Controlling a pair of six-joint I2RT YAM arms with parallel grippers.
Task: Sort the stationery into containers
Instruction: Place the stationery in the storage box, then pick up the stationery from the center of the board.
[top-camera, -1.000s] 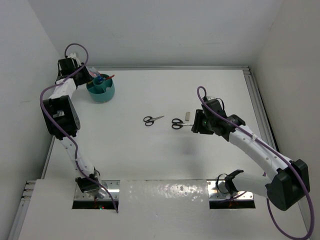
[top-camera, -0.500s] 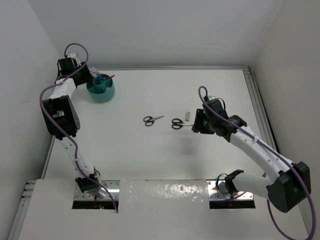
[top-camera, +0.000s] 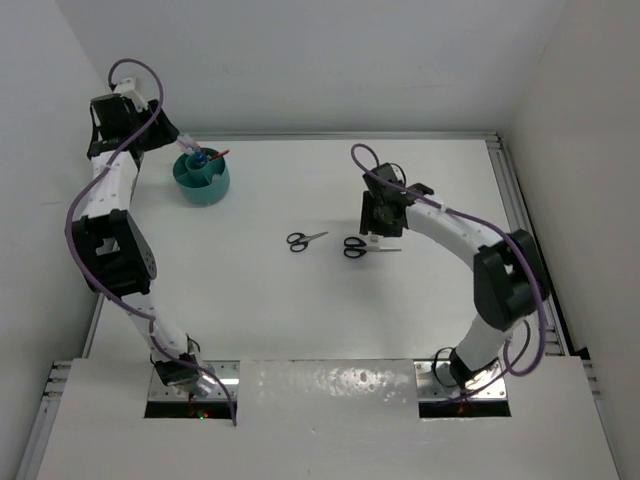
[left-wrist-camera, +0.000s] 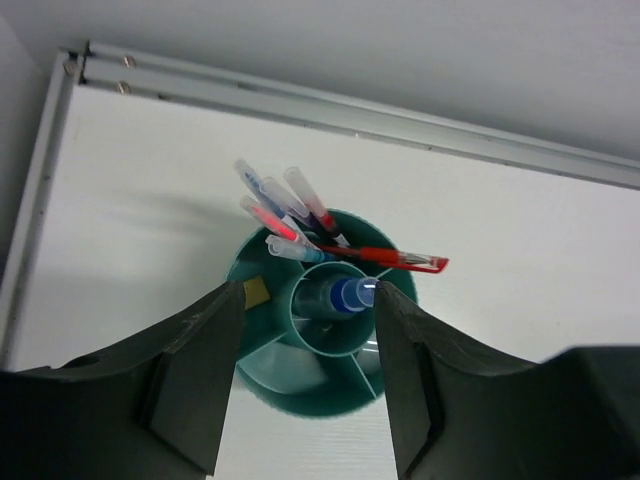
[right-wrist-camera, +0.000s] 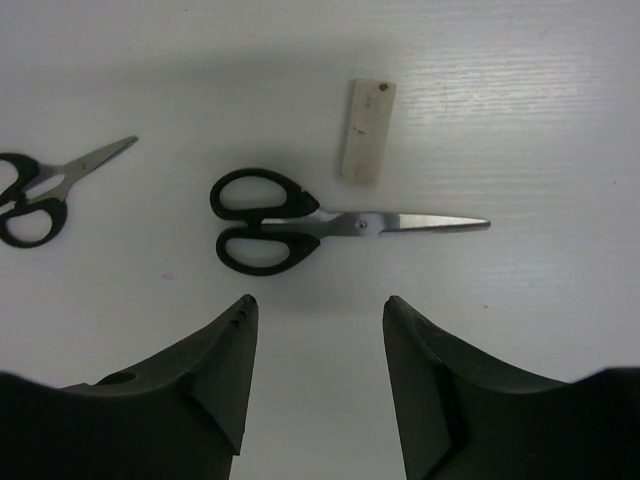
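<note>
Hovering open and empty: left hand above teal organiser, right hand above scissors

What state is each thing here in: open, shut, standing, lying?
Left end effector: open, empty.
Right end effector: open, empty.
Round teal plastic organiser: upright, partly filled.
Thin clear pens: leaning in one compartment.
Red pen: resting across the rim.
Blue-capped bottle: inside the central cup.
Right-hand black-handled scissors: closed, lying flat.
Left-hand black-handled scissors: closed, lying flat.
Small beige block: lying flat.
</note>
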